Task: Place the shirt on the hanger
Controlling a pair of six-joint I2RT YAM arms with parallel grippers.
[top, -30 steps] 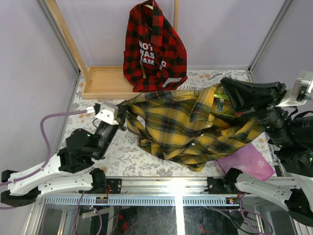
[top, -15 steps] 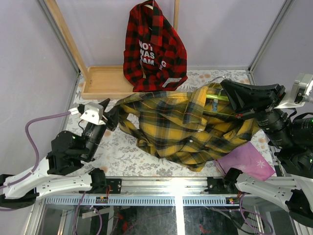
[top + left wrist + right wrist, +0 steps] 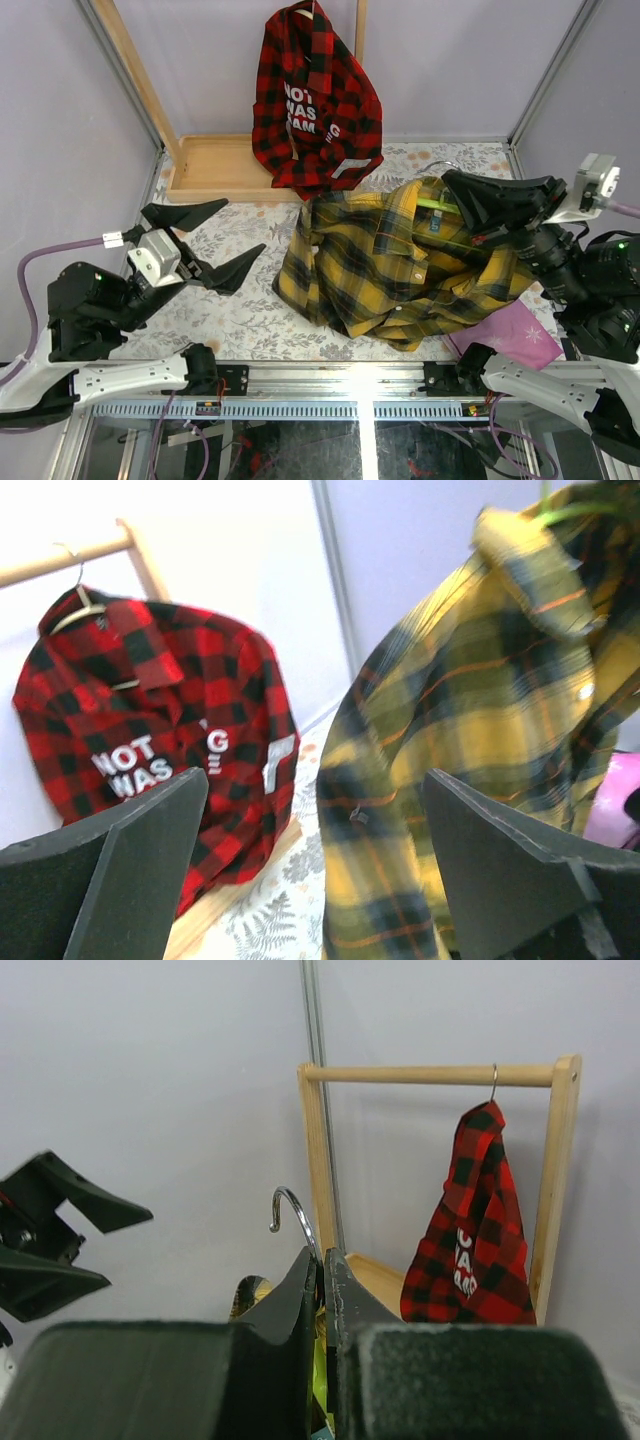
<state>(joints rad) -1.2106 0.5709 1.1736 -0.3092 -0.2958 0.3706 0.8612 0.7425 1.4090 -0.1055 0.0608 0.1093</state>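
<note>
- On the floral table, count with me: two shirts, two hangers, one purple cloth, one wooden rack and two grippers.
- You see the shirt of the task as a yellow plaid with dark green-black bars and thin red lines, buttoned down the front, its cloth rumpled and folded over itself.
- It lies at the right-centre of the table. Its collar end is raised beside the right gripper and its lower part spreads on the table top, with one edge over the purple cloth.
- Its long axis runs from the collar at the far right down to the hem at the near left. In the left wrist view it hangs from the upper right.
- The hanger shows as a short lime-green wire at the collar. The rest of it is hidden by cloth and gripper. In the right wrist view its hook stands upright above the fingertips.
- The right gripper's fingers are pressed together on the hanger's neck.
- The left gripper stands well to the left of the shirt, with its fingers spread wide and nothing between them.
- The second shirt, a red-and-black plaid shirt with white lettering, hangs from the rack at the far side.
</note>
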